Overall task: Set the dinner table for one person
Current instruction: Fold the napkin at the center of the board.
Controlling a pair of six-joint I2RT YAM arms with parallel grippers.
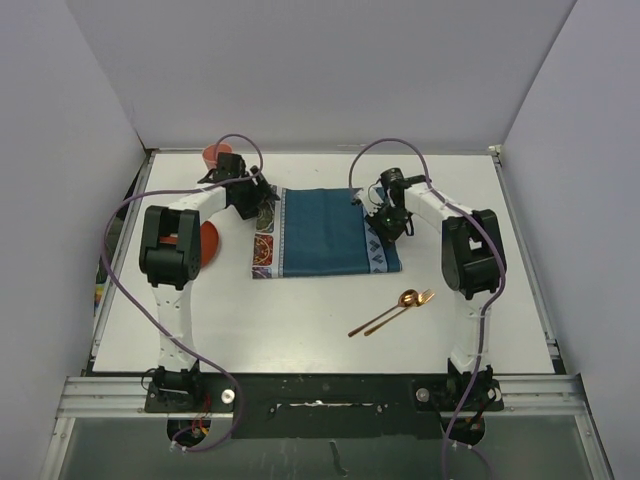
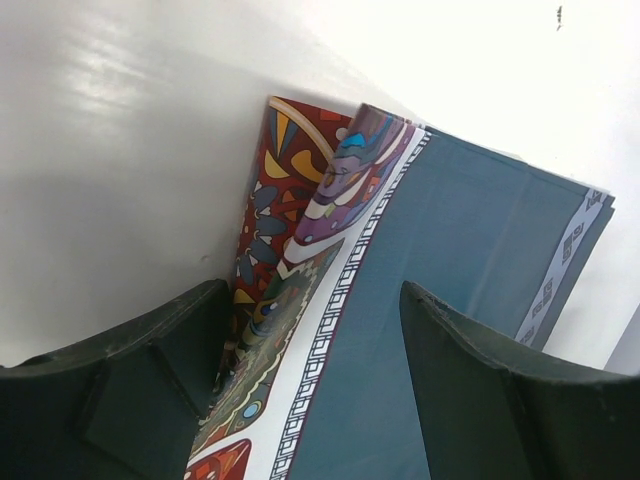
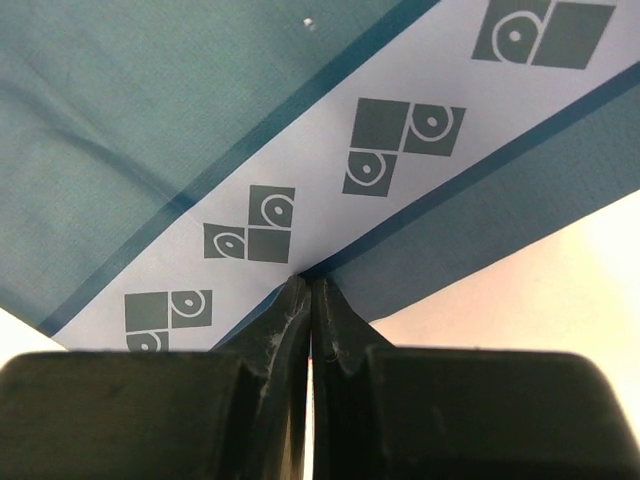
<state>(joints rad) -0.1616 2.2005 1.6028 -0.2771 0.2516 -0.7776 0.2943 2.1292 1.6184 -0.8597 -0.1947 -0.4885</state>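
Right pincer (image 3: 308,286) tight on placemat (image 3: 150,120) edge; spoon and fork (image 1: 390,313) overhead only

Top camera: we look down on the whole dinner table (image 1: 300,330) from behind its near edge. Wrist cameras: close over the placemat (image 1: 325,232), which all views share.

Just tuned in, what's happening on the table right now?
Both arms are at the teal placemat on the dinner table. The right fingers are shut on its right end; the left fingers stand open astride its folded-up patterned left end. Two copper utensils, an orange cup and an orange dish lie off the mat.
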